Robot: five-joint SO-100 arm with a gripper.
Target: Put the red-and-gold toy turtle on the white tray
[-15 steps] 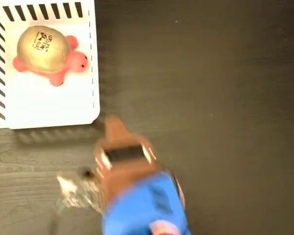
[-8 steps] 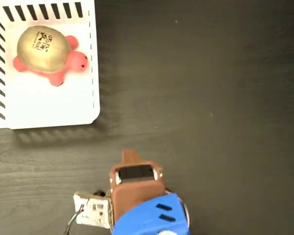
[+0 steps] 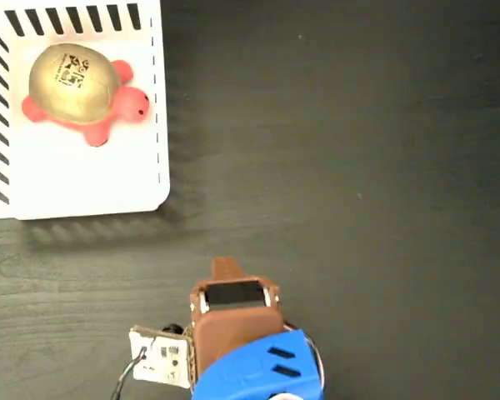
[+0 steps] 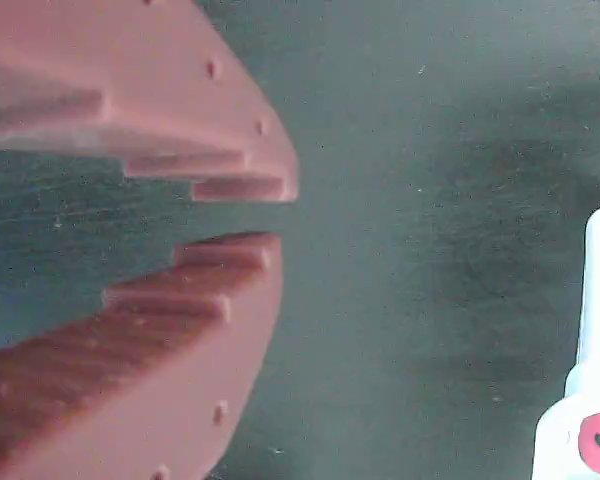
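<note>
One item: red-and-gold squishy toy turtle (image 3: 79, 83) sits in white slotted-sided tray (image 3: 92, 179), upper left of fixed view.
Gripper: brown two-finger gripper (image 4: 270, 215) bottom centre, jaws slightly apart, empty.
Progress: placement looks done; nothing left.

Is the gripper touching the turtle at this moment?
Apart. The fixed view shows the red-and-gold toy turtle lying on the white tray, while the gripper sits well below it over bare dark table.
</note>
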